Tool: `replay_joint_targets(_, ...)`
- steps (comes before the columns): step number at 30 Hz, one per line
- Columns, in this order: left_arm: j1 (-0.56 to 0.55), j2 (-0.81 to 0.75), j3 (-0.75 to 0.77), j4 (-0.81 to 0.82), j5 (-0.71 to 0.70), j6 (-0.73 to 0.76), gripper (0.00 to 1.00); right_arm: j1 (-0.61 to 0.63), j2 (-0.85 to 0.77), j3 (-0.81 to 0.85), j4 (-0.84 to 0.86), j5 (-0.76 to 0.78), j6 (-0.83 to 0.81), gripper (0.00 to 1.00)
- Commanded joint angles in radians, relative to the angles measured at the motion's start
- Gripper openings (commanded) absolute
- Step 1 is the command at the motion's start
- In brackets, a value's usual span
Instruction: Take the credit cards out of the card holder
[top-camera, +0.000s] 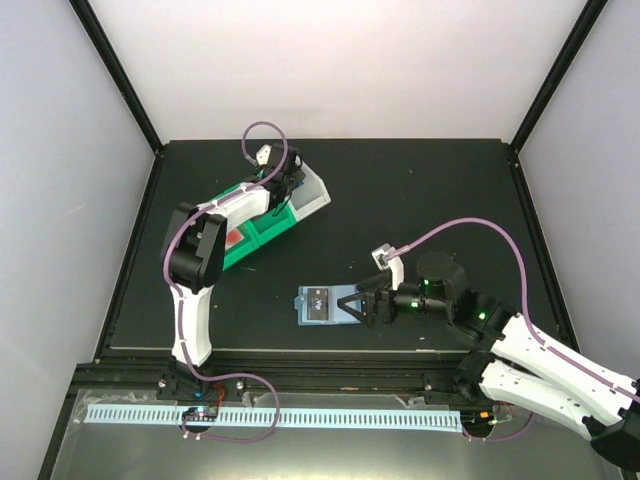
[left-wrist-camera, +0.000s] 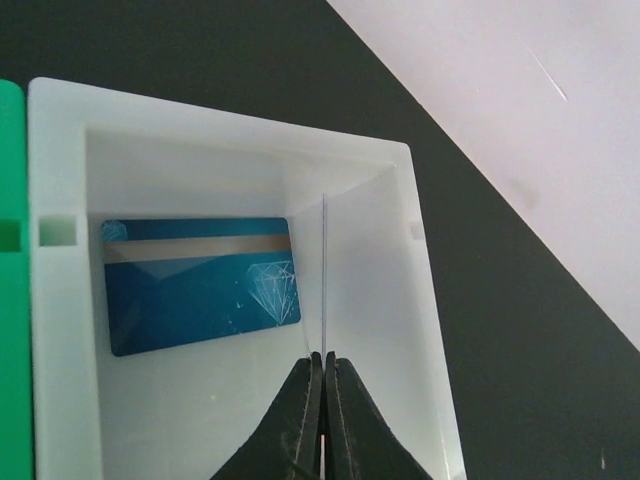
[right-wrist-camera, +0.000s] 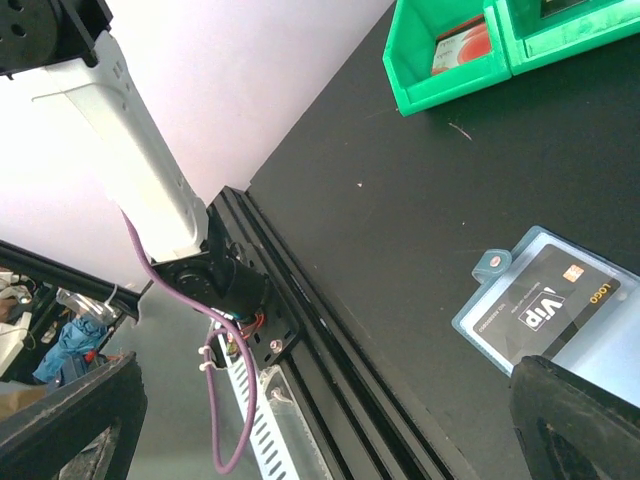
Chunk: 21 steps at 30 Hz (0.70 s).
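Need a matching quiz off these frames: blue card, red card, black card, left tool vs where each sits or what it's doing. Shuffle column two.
Things
1. blue card
2. red card
3. black card
4. left tool

Places or states
A. inside the card holder
B. shut on an edge-on card
C. lying flat in the white bin
D. in the green bin

Pairs: 1-C, 2-D, 3-A, 4-B
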<state>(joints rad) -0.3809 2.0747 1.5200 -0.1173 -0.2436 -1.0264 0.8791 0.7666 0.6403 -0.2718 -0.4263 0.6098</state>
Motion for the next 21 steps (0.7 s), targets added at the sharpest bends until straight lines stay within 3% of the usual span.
replay_joint_targets(1, 0.000, 0.043, 0.069, 0.004, -0.043, 0.019, 0.02, -0.002, -0.009, 0.022, -0.005, 0.021, -0.009, 1.00)
replay_joint_targets(21, 0.000, 0.097, 0.165, -0.101, -0.110, 0.049, 0.02, -0.002, -0.040, 0.027, -0.019, 0.044, 0.011, 1.00)
